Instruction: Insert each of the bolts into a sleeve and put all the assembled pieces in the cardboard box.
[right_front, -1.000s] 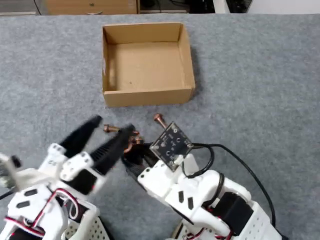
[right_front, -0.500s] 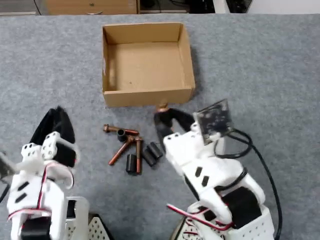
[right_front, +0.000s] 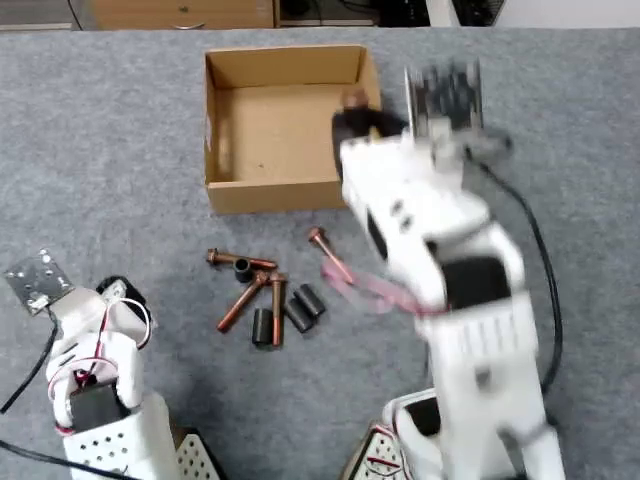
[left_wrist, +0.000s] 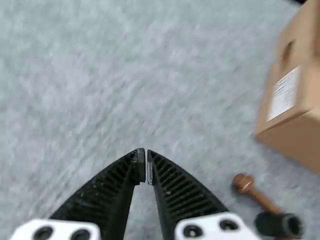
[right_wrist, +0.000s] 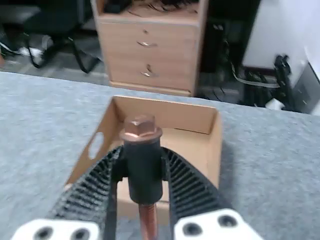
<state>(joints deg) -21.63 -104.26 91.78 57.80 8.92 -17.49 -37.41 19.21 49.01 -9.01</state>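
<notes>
The right gripper (right_wrist: 142, 156), clamped tight on a sleeved bolt (right_wrist: 142, 131) above the box's (right_front: 290, 192) right wall, should probably move inward over the box's bare floor and lower before letting go.

Bright, even light from overhead, with soft, shallow shadows.

In the high view the grey desk (right_front: 560, 120) is lit flat. The cardboard box (right_front: 290, 120) has only faint shade along its inner walls and a narrow dark band at the foot of its near side. The loose bolts (right_front: 236, 308) throw thin, short shadows close beneath them, and the white arm shells read bright. In the right wrist view the black sleeve (right_wrist: 144, 180) in the right tool (right_wrist: 141, 155) looks matt and dark. The copper head of the bolt (right_wrist: 141, 129) seated in it catches a warm sheen. The room beyond the desk lies dimmer, apart from a pale, glowing white panel (right_wrist: 280, 35). In the left wrist view the box's side is darker than the desk, with soft shade at its base.
</notes>
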